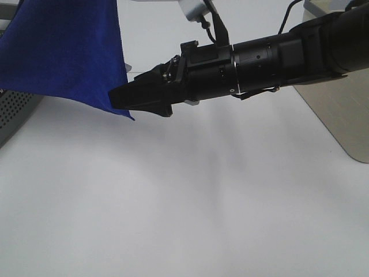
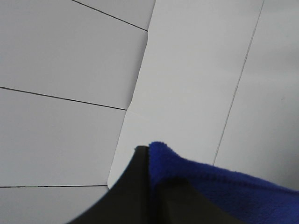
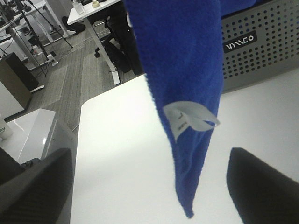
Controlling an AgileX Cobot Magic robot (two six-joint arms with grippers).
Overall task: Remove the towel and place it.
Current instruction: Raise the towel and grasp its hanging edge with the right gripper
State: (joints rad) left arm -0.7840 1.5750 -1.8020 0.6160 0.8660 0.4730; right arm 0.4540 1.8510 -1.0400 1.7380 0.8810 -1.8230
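The royal-blue towel [image 1: 63, 52] hangs at the upper left of the exterior high view, with its lower corner pointing down over the white table [image 1: 190, 202]. My left gripper [image 2: 148, 161] is shut on an edge of the towel [image 2: 224, 186]; it is out of the exterior high view. My right gripper [image 1: 118, 99] reaches across from the right to the towel's lower corner. In the right wrist view it [image 3: 149, 193] is open, with its fingers [image 3: 37, 186] wide apart. The hanging towel [image 3: 182, 70] and its white tag [image 3: 189, 119] are between and just beyond them.
A grey perforated basket [image 1: 14, 115] stands at the left under the towel and also shows in the right wrist view [image 3: 261, 46]. A grey box [image 1: 340, 115] stands at the right. The table's far edge [image 3: 81, 112] drops to a floor with desks.
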